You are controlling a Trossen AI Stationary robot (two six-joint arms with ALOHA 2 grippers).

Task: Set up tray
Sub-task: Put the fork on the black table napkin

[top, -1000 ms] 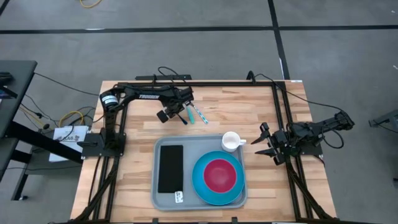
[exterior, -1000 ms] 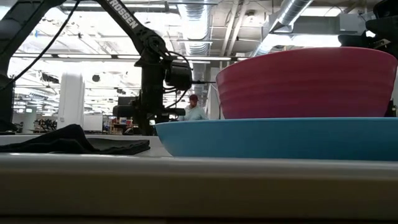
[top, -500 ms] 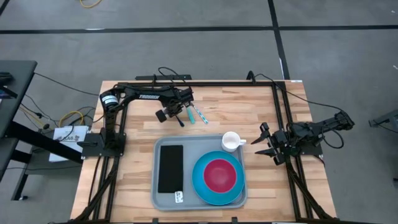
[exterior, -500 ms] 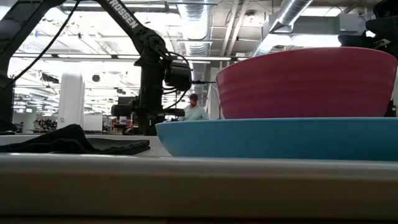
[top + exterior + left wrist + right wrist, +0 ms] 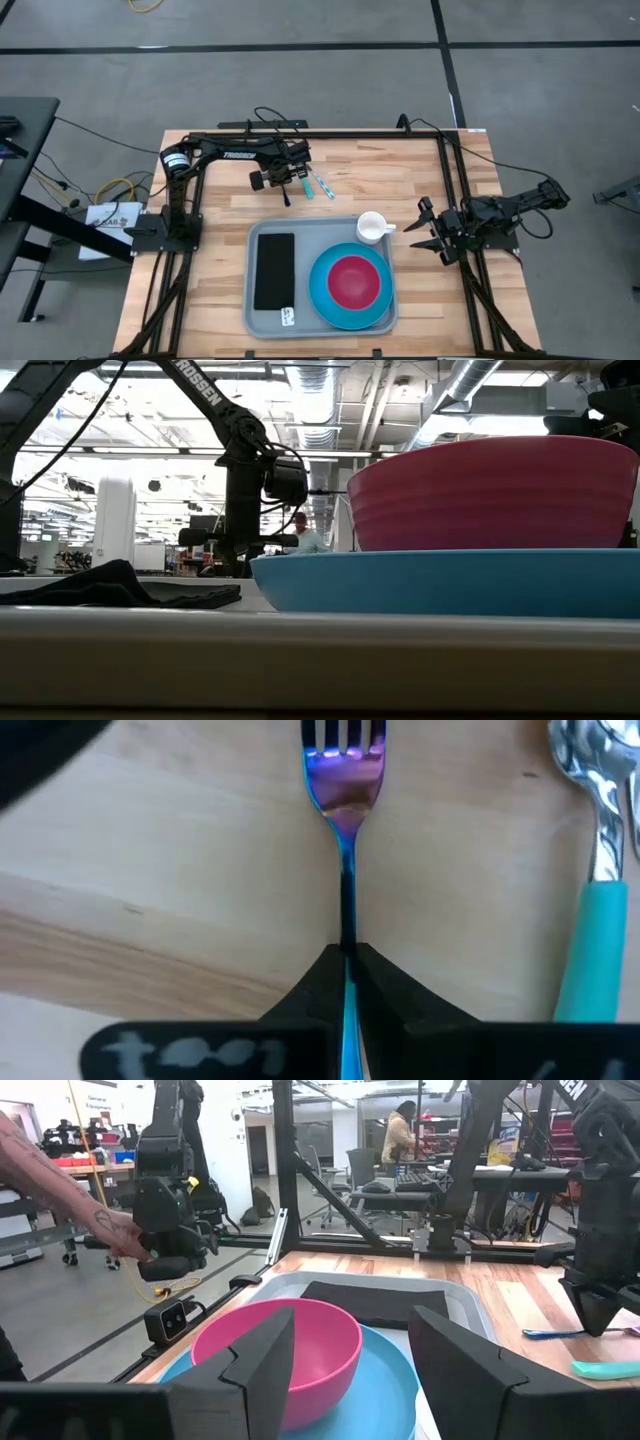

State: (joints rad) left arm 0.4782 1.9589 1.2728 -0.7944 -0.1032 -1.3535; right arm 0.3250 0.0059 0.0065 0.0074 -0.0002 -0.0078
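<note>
The grey-blue tray (image 5: 304, 228) lies on the wooden table and holds a black napkin (image 5: 274, 270), a blue plate (image 5: 322, 298) with a pink bowl (image 5: 354, 281) on it, and a white cup (image 5: 371, 227). Beyond the tray's far edge, a fork (image 5: 344, 780) with a blue handle and a teal-handled spoon (image 5: 590, 910) lie flat on the wood, side by side. My left gripper (image 5: 345, 958) points down over the fork (image 5: 304, 186) and is shut on it. My right gripper (image 5: 424, 228) waits open at the table's right side, level and aimed at the tray. My left gripper pinches the fork's thin handle (image 5: 346, 925) between its two fingers, a little behind the neck below the tines. The fingers come from above, pointing down, one on each side of the handle. The fork lies flat on the table.
The spoon (image 5: 321, 184) lies close beside the fork, toward the table's right. Black frame rails (image 5: 452, 190) run along the table's sides and far edge. A person's arm (image 5: 60, 1180) shows in the room beyond the table. Bare wood (image 5: 390, 180) lies between the cutlery and the right rail.
My left gripper has stayed over the fork, rolled about its downward axis and shut on the fork's handle. The fork has turned on the table, its handle end swung to the left.
</note>
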